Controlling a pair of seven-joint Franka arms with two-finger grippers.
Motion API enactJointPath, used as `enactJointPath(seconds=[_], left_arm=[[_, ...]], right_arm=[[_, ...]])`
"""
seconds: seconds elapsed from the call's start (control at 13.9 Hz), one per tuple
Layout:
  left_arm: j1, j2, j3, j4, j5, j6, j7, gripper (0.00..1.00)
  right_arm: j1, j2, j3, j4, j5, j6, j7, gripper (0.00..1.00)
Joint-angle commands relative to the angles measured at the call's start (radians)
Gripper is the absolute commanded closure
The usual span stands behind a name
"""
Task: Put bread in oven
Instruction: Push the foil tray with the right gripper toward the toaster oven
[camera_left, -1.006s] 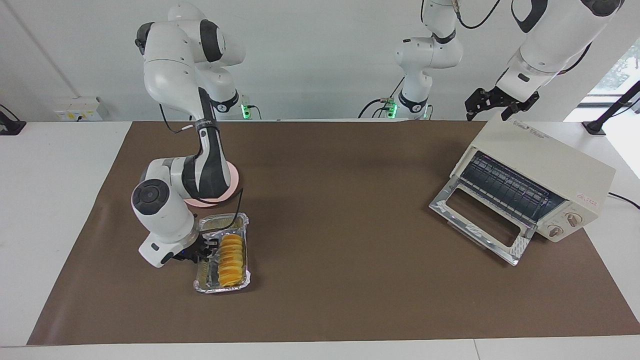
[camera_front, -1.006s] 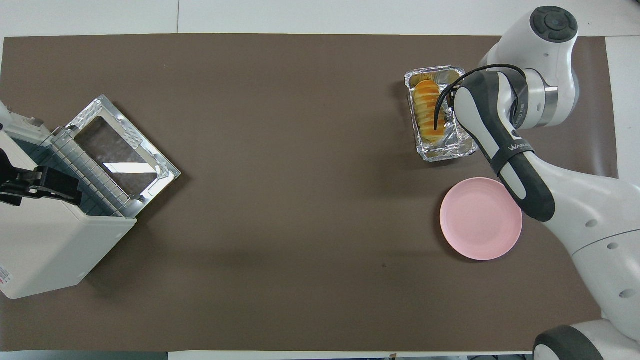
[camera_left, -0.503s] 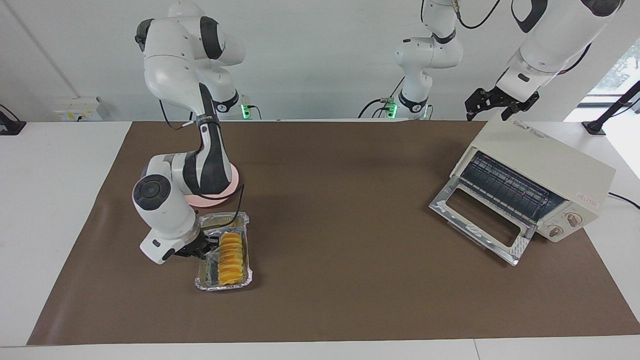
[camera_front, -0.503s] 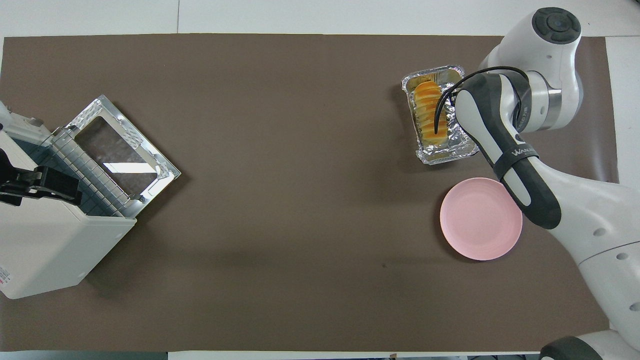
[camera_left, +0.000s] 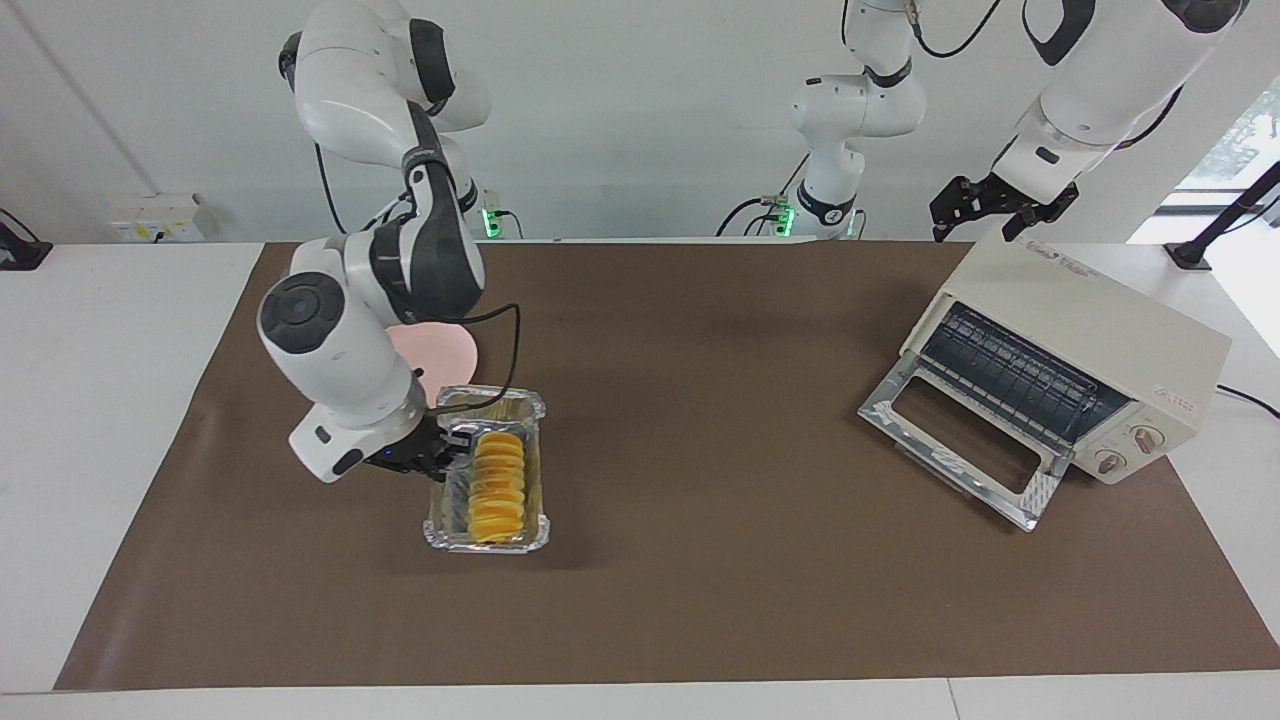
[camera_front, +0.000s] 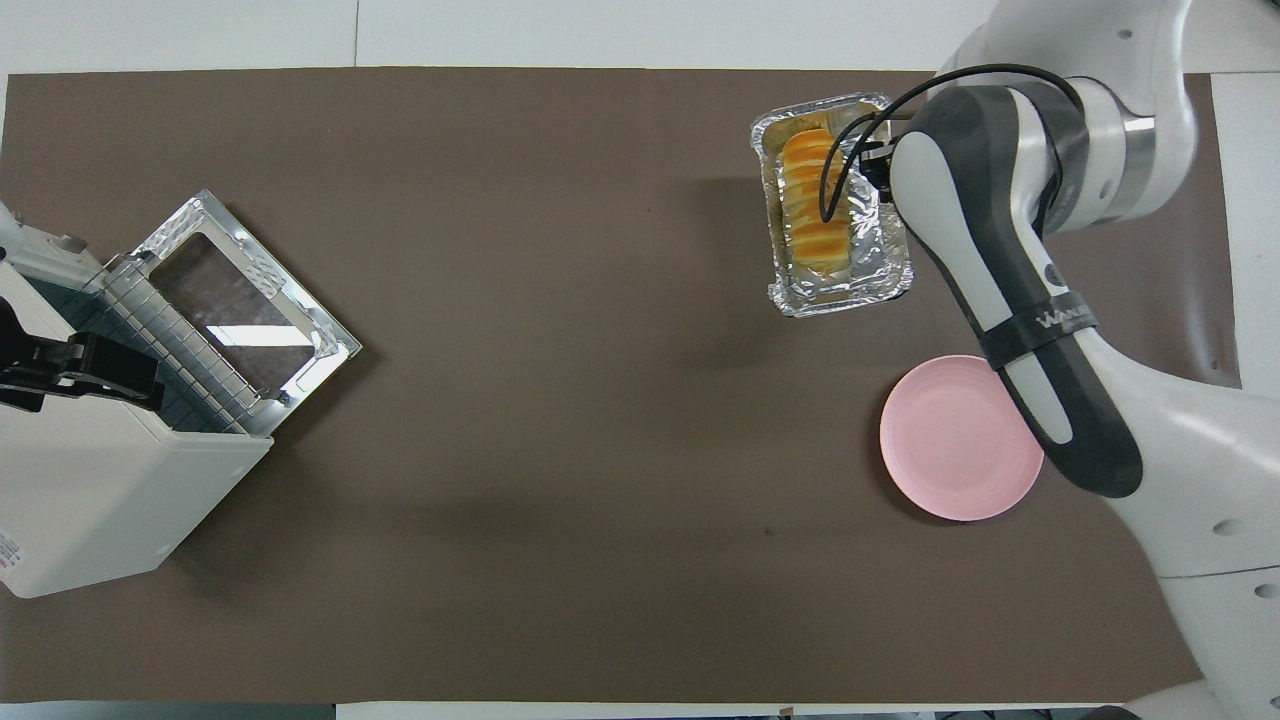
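The golden ridged bread lies in a crinkled silver foil tray. My right gripper is shut on the tray's long rim and holds the tray with the bread a little above the brown mat. In the overhead view the bread and the tray show beside the right arm, which hides most of the gripper. The cream-white oven stands at the left arm's end of the table with its glass door dropped open and the wire rack showing. My left gripper waits open over the oven's top.
A round pink plate lies on the mat, nearer to the robots than the tray and partly hidden by the right arm; it also shows in the overhead view. The oven and its open door take up the left arm's end.
My right gripper has lifted the foil tray with the bread off the mat and carried it a little toward the oven's end. The left arm has not moved.
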Motion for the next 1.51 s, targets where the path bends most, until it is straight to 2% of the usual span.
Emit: enactJointPath(seconds=[0.0, 0.14, 0.29, 0.57, 0.86, 1.08, 1.22, 1.44], left_arm=[[0.009, -0.021, -0.001, -0.019, -0.007, 0.014, 0.005, 0.0], [0.009, -0.021, -0.001, -0.019, -0.007, 0.014, 0.005, 0.0], [0.009, -0.021, -0.001, -0.019, -0.007, 0.014, 0.005, 0.0], [0.009, -0.021, -0.001, -0.019, -0.005, 0.014, 0.005, 0.0], [0.009, -0.021, -0.001, -0.019, -0.007, 0.014, 0.005, 0.0], [0.009, -0.021, -0.001, -0.019, -0.007, 0.014, 0.005, 0.0], [0.009, -0.021, -0.001, -0.019, -0.007, 0.014, 0.005, 0.0], [0.009, -0.021, -0.001, -0.019, -0.005, 0.014, 0.005, 0.0]], right_arm=[[0.098, 0.009, -0.005, 0.027, 0.066, -0.023, 0.116, 1.0], [0.155, 0.006, -0.006, 0.012, 0.128, -0.052, 0.217, 1.0], [0.213, 0.011, -0.005, -0.019, 0.151, -0.025, 0.253, 1.0], [0.288, 0.008, -0.005, -0.157, 0.18, 0.164, 0.308, 1.0], [0.313, 0.002, -0.006, -0.226, 0.177, 0.243, 0.327, 1.0], [0.324, -0.018, -0.006, -0.263, 0.174, 0.222, 0.329, 1.0], [0.377, -0.05, -0.012, -0.349, 0.174, 0.231, 0.358, 1.0], [0.348, -0.049, -0.017, -0.337, 0.18, 0.234, 0.374, 1.0]])
